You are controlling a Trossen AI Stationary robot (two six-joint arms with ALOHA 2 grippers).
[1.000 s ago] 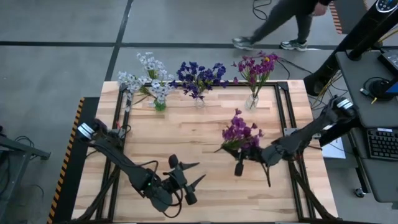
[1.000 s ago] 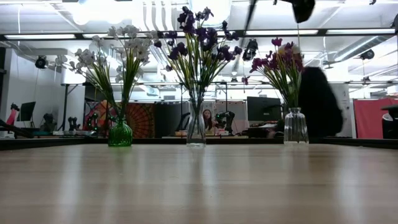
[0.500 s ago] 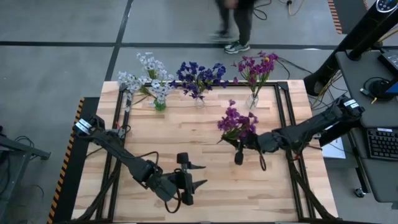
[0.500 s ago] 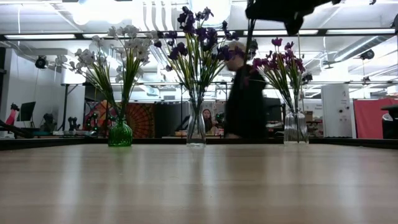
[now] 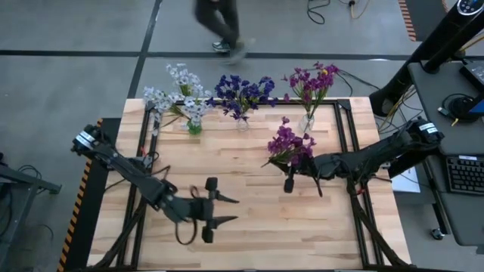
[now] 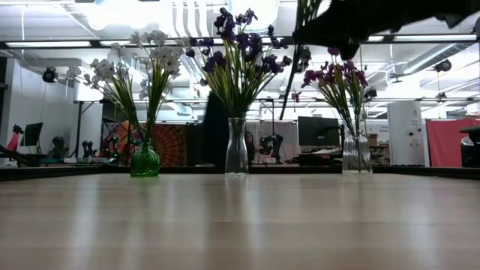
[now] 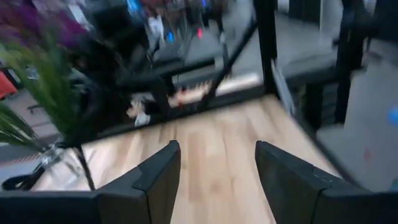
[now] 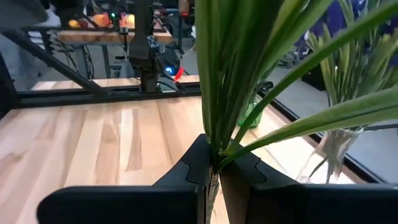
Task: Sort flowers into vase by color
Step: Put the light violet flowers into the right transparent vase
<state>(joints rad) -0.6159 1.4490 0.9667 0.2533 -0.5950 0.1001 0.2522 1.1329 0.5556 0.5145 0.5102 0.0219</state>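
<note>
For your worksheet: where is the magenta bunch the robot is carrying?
High view: the magenta bunch is held in the right gripper above the table's right-centre, just short of the magenta vase.

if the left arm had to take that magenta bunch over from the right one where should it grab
Judging by the high view, low on the green stems, just beside the right tool, which is shut on the magenta bunch. The blossoms spread wide; the stems are gathered and slim there. The left tool, open, should come from its own side, jaws across the stems.

Four cameras on one table [image 5: 249, 174]
Overhead looks straight down; low looks level across; both share the three vases; wrist cameras sit close.
</note>
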